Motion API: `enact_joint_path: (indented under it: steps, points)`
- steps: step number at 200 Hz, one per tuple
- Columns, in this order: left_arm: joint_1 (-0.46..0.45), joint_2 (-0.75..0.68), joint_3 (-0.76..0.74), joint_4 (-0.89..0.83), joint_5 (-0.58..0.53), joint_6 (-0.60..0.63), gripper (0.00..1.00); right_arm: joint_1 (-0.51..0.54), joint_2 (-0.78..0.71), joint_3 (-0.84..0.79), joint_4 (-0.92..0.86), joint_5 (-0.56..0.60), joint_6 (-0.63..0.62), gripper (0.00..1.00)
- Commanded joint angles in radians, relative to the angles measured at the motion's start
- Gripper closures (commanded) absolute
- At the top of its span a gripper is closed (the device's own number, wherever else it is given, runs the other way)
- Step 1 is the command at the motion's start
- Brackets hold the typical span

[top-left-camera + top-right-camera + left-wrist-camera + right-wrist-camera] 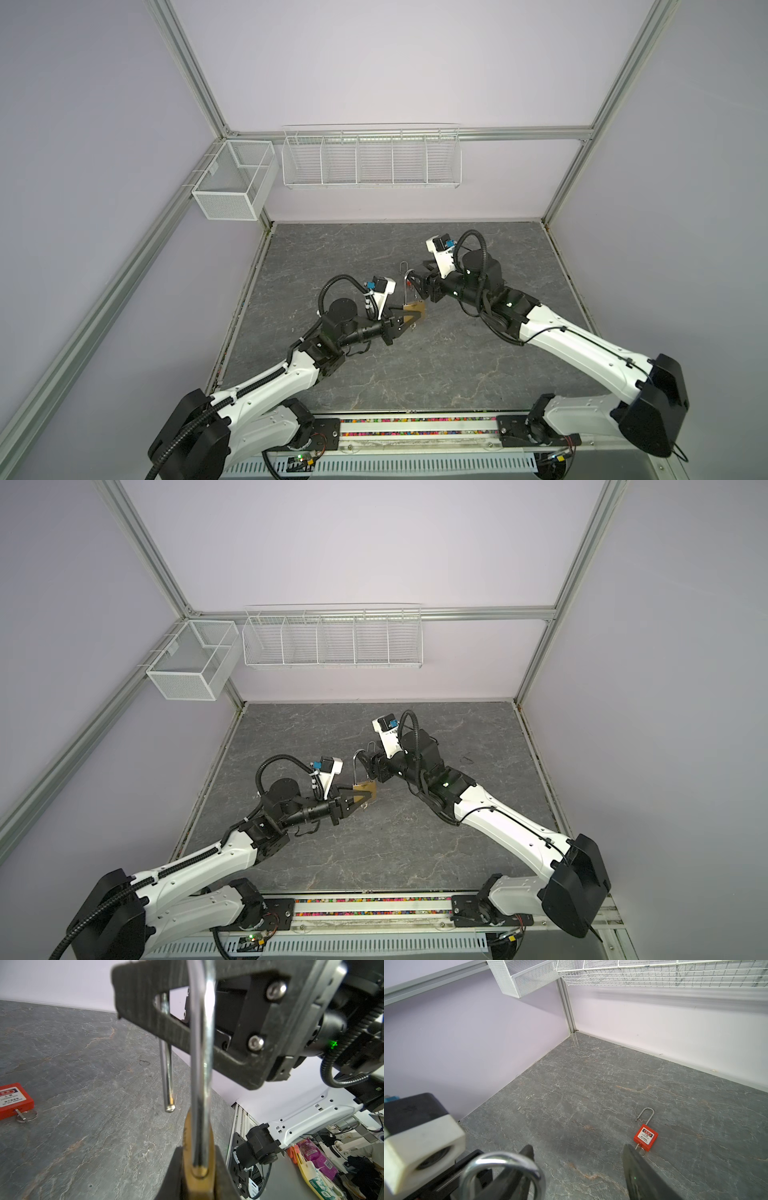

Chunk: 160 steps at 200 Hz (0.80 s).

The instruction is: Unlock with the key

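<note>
From above you barely see the red plastic safety padlock [646, 1136]: the raised shackle and the right gripper cover nearly all of it. The right wrist view shows it lying flat on the grey marbled tabletop [591, 1084] with its own shackle open. A small silver key [637, 1145] sits in its base, and the key ring [28, 1116] is partly behind a black finger there. The left wrist view cuts the red body off at the frame edge.

I can't make out whether the brass padlock [198, 1185] has a key underneath, because its base is out of sight. The left gripper [411, 319] is clamped on that brass body and holds it clear of the table. The long silver shackle [201, 1064] stands up, its free leg out of the body.

The right gripper [577, 1147] stands wide apart and grips nothing. One of its fingers [145, 991] passes between the shackle's two legs, near the bend. Whether metal touches finger there, I can't tell.
</note>
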State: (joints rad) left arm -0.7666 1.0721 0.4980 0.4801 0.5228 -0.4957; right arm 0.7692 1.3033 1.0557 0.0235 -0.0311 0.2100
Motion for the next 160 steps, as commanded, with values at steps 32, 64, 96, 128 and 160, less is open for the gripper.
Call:
enact_joint_path:
  steps: [32, 64, 96, 128, 160]
  points:
    - [-0.016, -0.011, 0.040, 0.072, 0.058, 0.011, 1.00, -0.007, -0.047, 0.026, 0.021, 0.086, -0.022, 0.28]
    - [-0.016, -0.011, 0.040, 0.075, 0.038, 0.011, 1.00, -0.006, -0.054, 0.022, -0.005, 0.059, -0.031, 0.24]
    - [-0.016, -0.006, 0.050, 0.077, 0.006, 0.009, 1.00, -0.006, -0.111, -0.010, -0.045, 0.039, -0.020, 0.18]
    - [-0.014, -0.003, 0.059, 0.043, -0.045, 0.028, 1.00, -0.006, -0.170, -0.028, -0.136, 0.020, -0.022, 0.12]
    - [-0.014, 0.020, 0.066, 0.085, -0.017, 0.013, 1.00, -0.007, -0.196, -0.041, -0.215, -0.013, -0.013, 0.12]
